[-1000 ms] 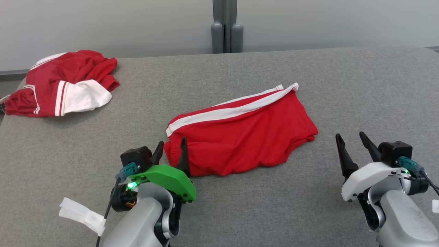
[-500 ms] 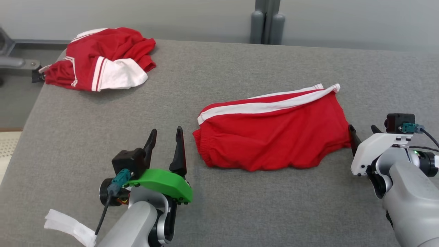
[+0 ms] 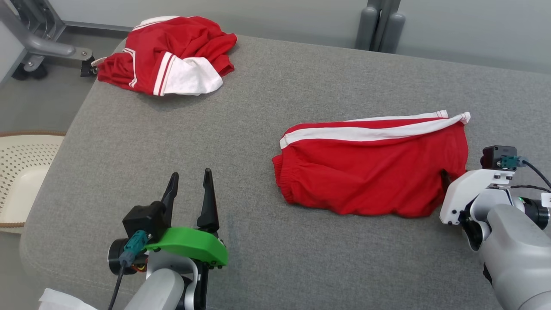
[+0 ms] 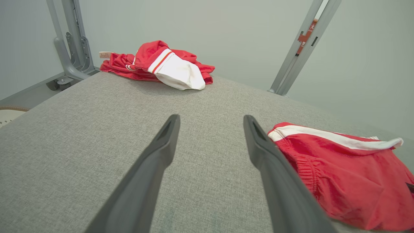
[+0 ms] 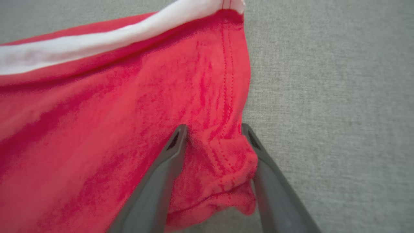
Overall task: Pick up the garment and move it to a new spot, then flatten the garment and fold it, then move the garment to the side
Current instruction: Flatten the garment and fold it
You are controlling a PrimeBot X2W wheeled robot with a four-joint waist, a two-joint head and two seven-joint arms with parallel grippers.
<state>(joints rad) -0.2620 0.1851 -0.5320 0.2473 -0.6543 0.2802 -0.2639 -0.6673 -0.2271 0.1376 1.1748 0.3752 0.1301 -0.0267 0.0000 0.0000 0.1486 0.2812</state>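
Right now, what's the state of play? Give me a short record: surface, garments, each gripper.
surface: grey padded table
target garment: red shorts, laid flat, centre-right
other garment: red and white garment, crumpled, far left corner
left gripper: open, empty, over bare table left of shorts
right gripper: jaws apart, straddling shorts' near right hem, cloth bunched between
beside table: cream basket, left

red-white jersey: crumpled, far left | cream perforated basket: left edge
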